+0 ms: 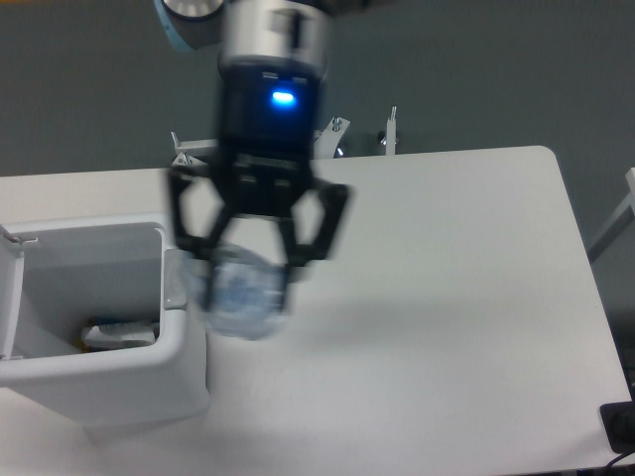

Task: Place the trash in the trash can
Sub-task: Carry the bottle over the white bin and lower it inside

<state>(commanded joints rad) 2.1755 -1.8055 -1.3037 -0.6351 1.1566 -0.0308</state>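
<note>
Judging from the fixed camera's single view, about half done: a crumpled wrapper (117,335) already lay at the bottom of the trash can (109,382), white with a hint of colour, seen through the open top. Left to do, as far as could be judged: carrying the bottle (241,295) over the opening and letting it drop in.

Held high above the white table (456,297), close to the lens and blurred, the gripper (248,273) filled the upper middle of the view, a blue light glowing on its dark body. Fingers (194,230) angled down and inward from wide black linkages, pinching the clear bluish bottle between their tips. Closed only as far as the bottle's width allowed, not fully together. Seen nearly end-on, the bottle appeared as a rounded, blurred blue-tinted shape hanging just beside the can's right wall, overlapping the grey tab (176,280) in the picture. Whether over the rim or short of it could not be told from this angle.

Standing at the table's left edge, the bin was a large white box with a rounded rim, its hinged lid (8,297) swung open at the far left. Behind the table, the arm's metal base (270,124) rose against a dark grey background.
</note>
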